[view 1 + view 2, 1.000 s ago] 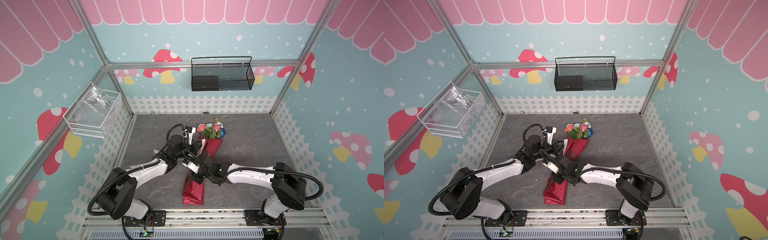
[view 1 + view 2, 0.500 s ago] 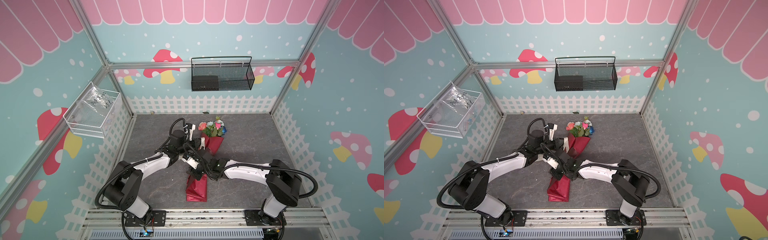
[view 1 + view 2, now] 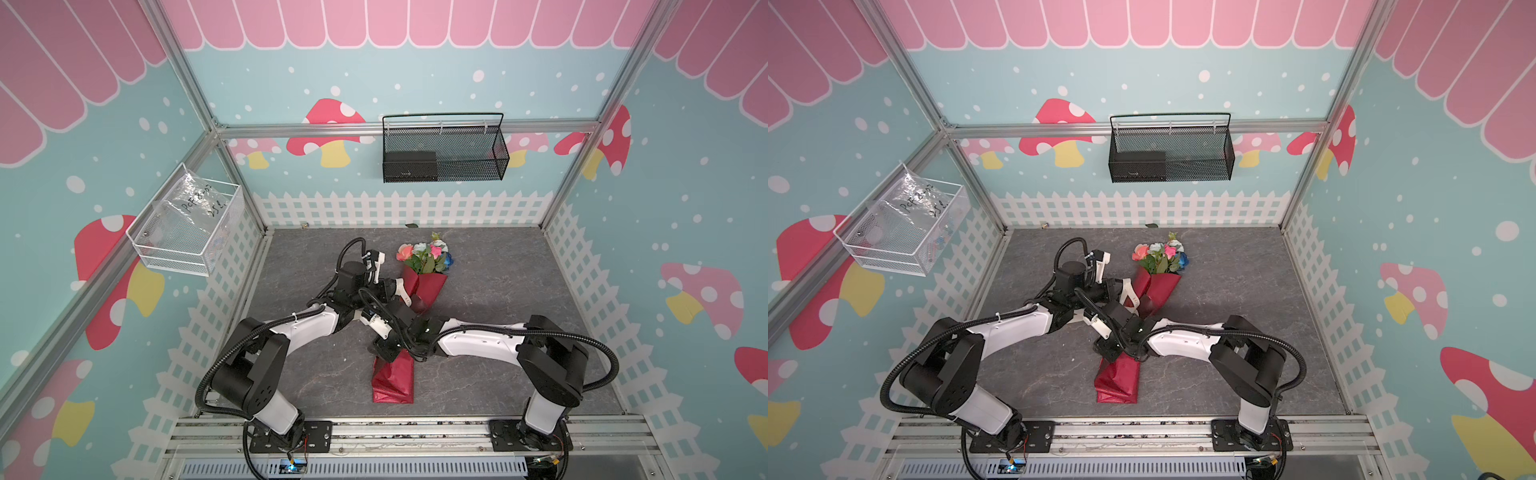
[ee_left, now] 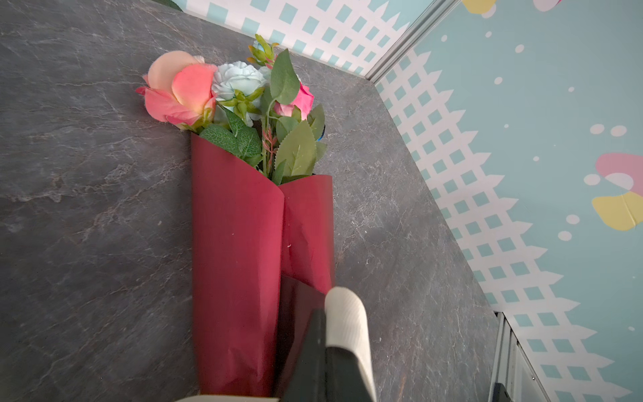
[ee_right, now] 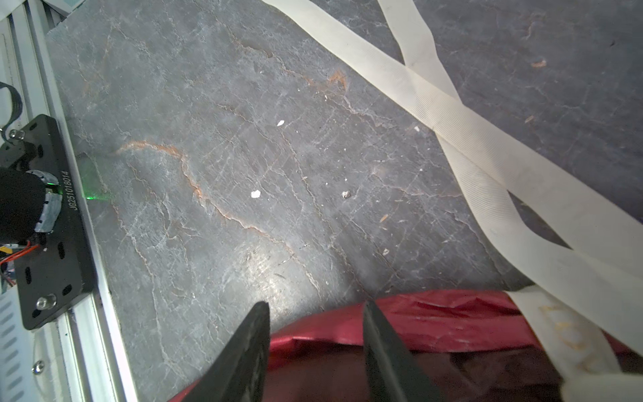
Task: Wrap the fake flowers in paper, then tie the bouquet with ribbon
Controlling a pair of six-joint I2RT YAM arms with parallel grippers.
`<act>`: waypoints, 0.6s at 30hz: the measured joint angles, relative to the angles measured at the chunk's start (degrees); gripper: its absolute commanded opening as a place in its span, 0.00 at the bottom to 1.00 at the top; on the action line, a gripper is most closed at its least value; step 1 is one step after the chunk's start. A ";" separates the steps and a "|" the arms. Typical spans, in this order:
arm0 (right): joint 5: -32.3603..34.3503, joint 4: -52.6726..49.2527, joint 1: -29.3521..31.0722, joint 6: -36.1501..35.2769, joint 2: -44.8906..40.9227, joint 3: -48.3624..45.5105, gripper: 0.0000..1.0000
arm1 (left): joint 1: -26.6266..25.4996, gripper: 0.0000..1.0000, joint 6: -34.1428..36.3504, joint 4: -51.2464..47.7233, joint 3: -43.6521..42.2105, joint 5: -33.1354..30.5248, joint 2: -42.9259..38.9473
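Ribbon crossed beside the bouquet, knot not yet drawn

In both top views the bouquet of fake flowers point(image 3: 422, 282) point(image 3: 1160, 286) lies mid-counter, blooms toward the far wall, with both arms meeting over its middle; bare counter point(image 3: 519, 291) lies open to the right and near left, the walls well apart. Left wrist view: the left claw point(image 4: 325, 309) is together, clamped on the cream ribbon point(image 4: 346, 320), close against the red wrap point(image 4: 236, 243). Right wrist view: the right claw point(image 5: 315, 306) stands apart and empty at the wrap's edge, ribbon strands crossed on the counter beyond. Best, I judge, to close on one strand near the crossing and pull low and outward against the left's hold, without dragging the paper
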 measured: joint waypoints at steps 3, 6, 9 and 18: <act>-1.46 -1.66 -0.02 0.76 0.02 0.04 0.50 | -0.24 0.02 1.27 -0.24 0.00 0.00 -0.39; -2.19 -3.78 -0.07 1.44 0.07 0.48 0.58 | -0.87 0.02 2.80 -1.05 0.00 -0.07 -1.03; -2.19 -7.41 -0.07 1.90 1.22 2.69 0.70 | -1.49 0.02 4.35 -1.73 0.00 -0.72 -1.14; -3.28 -15.58 -0.07 2.49 3.82 8.55 0.94 | -0.83 0.03 7.80 -3.37 -0.02 -3.61 -1.14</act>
